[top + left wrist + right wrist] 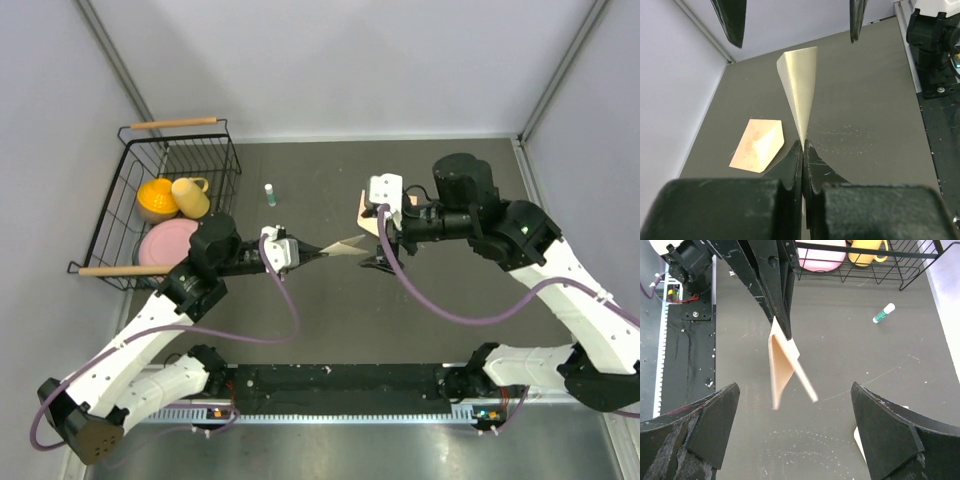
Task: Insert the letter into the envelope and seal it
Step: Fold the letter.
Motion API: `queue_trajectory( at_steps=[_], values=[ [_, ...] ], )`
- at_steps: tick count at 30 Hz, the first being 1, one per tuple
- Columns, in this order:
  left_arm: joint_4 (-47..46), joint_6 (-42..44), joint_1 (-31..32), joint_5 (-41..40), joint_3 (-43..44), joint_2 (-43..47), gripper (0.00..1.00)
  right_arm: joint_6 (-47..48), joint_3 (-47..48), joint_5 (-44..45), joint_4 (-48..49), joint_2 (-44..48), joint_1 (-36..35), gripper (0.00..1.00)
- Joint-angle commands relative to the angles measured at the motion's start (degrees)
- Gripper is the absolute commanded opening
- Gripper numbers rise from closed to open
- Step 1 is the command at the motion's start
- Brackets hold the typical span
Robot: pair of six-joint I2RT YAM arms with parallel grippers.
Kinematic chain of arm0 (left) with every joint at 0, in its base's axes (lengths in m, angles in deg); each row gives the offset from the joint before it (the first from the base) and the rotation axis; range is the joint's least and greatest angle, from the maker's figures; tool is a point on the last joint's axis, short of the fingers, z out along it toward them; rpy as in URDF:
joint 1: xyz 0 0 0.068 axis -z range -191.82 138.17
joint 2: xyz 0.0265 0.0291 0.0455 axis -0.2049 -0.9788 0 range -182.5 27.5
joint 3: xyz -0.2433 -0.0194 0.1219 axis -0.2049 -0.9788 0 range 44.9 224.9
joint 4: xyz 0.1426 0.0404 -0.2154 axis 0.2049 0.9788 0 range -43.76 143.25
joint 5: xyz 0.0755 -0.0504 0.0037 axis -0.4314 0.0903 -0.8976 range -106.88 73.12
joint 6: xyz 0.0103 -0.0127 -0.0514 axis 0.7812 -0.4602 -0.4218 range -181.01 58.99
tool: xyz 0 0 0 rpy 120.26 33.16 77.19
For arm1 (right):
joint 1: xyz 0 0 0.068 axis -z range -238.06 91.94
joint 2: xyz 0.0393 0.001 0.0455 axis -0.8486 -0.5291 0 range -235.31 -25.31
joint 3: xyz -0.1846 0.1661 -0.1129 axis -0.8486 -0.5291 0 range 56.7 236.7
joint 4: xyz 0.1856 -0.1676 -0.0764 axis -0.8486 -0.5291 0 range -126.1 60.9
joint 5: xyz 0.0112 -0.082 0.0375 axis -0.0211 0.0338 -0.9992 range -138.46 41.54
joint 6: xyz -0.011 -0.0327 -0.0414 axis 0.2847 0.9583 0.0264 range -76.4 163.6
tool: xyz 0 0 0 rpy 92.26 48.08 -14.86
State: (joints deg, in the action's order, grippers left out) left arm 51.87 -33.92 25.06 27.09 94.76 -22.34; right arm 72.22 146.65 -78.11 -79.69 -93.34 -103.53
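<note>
Where the two arms are meeting: over the middle of the counter (330, 330), with the pincers pointing at each other, tips close together.
Counter edges: grey walls are closing it in on the left, the far side and the right; a black rail (340, 385) carrying both arm bases is running along the near edge.
Left-side crowding: a wire basket (180, 140) is sitting in the far left corner against the wall, holding an orange bowl (157, 198), a yellow cup (190, 197) and a pink plate (168, 240).
Open room: bare counter is stretching between the pincers and the near rail, and again toward the far wall, where only a glue stick (269, 194) is lying, well apart from both arms.
Left pincer (802, 145): clenched, its jaws pressing together on the near tip of the letter (799, 85) and holding it up off the counter.
Letter: a cream folded sheet, fanning wider toward the right arm, its far end reaching in between that arm's fingers.
Right pincer (794, 386): released, its fingers standing wide on either side of the letter's end and touching nothing I can see.
Envelope (757, 145): lying flat on the counter, peach, its triangular flap showing; it is sitting below and to the far side of the right pincer, partly hidden by that wrist from above, and apart from the left pincer, ahead of it and off to its left.
</note>
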Motion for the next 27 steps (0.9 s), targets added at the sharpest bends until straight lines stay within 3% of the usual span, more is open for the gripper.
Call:
queue_trajectory(
  at_steps=[1,5,10,14,21,24,25,27],
  values=[
    [1.1,-0.7,0.2,4.4,2.2,-0.5,0.00,-2.2,1.7,-2.7,0.7,0.4,0.2,0.94],
    [1.7,-1.5,0.2,5.3,3.7,-1.7,0.00,-1.9,3.6,-6.5,0.7,-3.1,-1.4,0.92],
    [3.2,-1.4,0.2,5.9,5.1,-2.4,0.00,-1.6,4.8,-9.5,0.7,-5.0,-2.9,0.75],
    [3.9,-1.7,0.2,6.3,5.9,-3.3,0.00,-1.5,6.2,-10.0,0.7,-6.8,-3.4,0.57],
    [5.2,-2.4,0.2,6.0,7.1,-4.8,0.00,-0.9,7.5,-10.0,1.0,-8.2,-4.0,0.41],
    [5.1,-3.0,0.2,5.7,7.3,-4.9,0.00,-0.1,6.9,-8.4,0.9,-8.3,-4.3,0.21],
    [5.0,-2.9,0.2,5.7,7.2,-4.9,0.00,-0.1,6.7,-8.0,0.8,-8.2,-4.2,0.02],
    [5.2,-3.1,0.1,5.2,7.1,-4.7,0.00,0.0,6.3,-6.0,0.8,-8.1,-4.3,0.00]
  ],
)
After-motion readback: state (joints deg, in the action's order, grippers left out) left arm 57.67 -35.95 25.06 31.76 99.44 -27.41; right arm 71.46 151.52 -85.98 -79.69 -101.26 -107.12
